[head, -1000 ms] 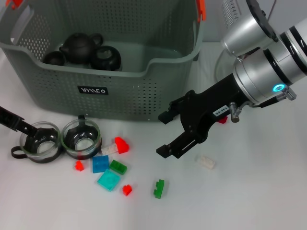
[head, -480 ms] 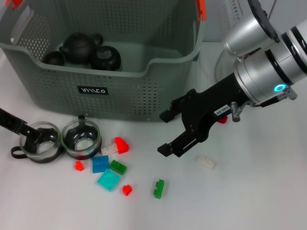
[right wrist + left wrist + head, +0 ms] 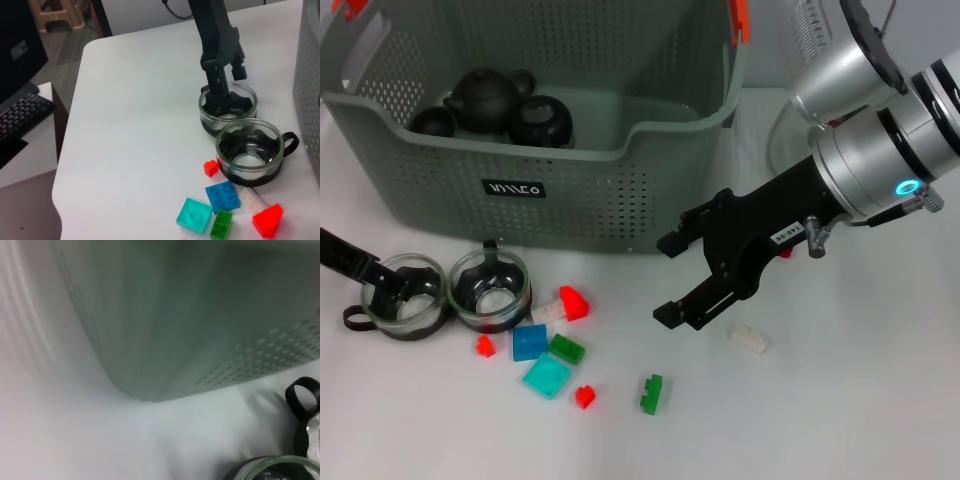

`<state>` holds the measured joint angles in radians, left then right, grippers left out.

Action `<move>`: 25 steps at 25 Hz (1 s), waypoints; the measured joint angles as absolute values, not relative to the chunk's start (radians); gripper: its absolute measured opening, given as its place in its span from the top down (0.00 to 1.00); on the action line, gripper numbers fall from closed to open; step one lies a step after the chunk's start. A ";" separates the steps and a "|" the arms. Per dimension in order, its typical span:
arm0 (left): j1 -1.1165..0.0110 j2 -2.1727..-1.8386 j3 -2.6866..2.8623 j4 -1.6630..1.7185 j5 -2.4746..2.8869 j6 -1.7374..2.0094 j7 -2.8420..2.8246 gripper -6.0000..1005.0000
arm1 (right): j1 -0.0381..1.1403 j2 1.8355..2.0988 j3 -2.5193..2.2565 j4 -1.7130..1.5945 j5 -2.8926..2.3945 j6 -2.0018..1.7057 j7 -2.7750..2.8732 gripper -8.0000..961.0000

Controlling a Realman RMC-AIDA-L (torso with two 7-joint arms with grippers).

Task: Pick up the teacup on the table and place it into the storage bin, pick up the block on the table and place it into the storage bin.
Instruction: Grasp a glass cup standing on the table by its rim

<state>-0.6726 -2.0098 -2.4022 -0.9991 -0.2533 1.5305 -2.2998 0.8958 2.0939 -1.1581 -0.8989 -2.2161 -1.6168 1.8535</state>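
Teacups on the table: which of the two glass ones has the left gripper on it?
The teacup farther from the blocks: the left gripper reaches into it. The other teacup stands free.

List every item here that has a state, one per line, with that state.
storage bin: upright, open-topped, dark teaware inside
left teacup: upright on the table, left gripper finger inside its rim
right teacup: upright, on the table, untouched
blocks: loose on the table, none in the bin
right gripper: open, empty, above the table
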 joint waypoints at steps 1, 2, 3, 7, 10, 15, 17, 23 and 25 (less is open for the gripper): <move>-0.673 -2.011 -2.402 -0.996 -0.250 1.527 -2.300 0.16 | 0.895 2.094 -1.158 -0.899 -2.216 -1.616 1.852 0.02; -0.674 -2.013 -2.402 -0.994 -0.248 1.525 -2.300 0.16 | 0.894 2.094 -1.158 -0.899 -2.216 -1.615 1.851 0.02; -0.674 -2.015 -2.402 -0.992 -0.247 1.523 -2.300 0.16 | 0.893 2.094 -1.158 -0.899 -2.216 -1.613 1.851 0.02; -0.675 -2.021 -2.402 -0.992 -0.245 1.515 -2.301 0.16 | 0.892 2.094 -1.159 -0.899 -2.217 -1.609 1.850 0.02; -0.675 -2.024 -2.402 -0.991 -0.242 1.510 -2.302 0.16 | 0.892 2.094 -1.160 -0.898 -2.217 -1.608 1.850 0.02; -0.675 -2.034 -2.402 -0.991 -0.226 1.494 -2.302 0.16 | 0.891 2.094 -1.162 -0.898 -2.217 -1.604 1.848 0.02; -0.676 -2.038 -2.401 -0.986 -0.224 1.491 -2.302 0.16 | 0.891 2.094 -1.163 -0.898 -2.217 -1.603 1.848 0.02; -0.678 -2.040 -2.401 -0.979 -0.222 1.486 -2.303 0.16 | 0.891 2.094 -1.163 -0.897 -2.216 -1.602 1.847 0.02; -0.678 -2.040 -2.401 -0.978 -0.222 1.484 -2.303 0.16 | 0.891 2.094 -1.163 -0.897 -2.216 -1.603 1.847 0.02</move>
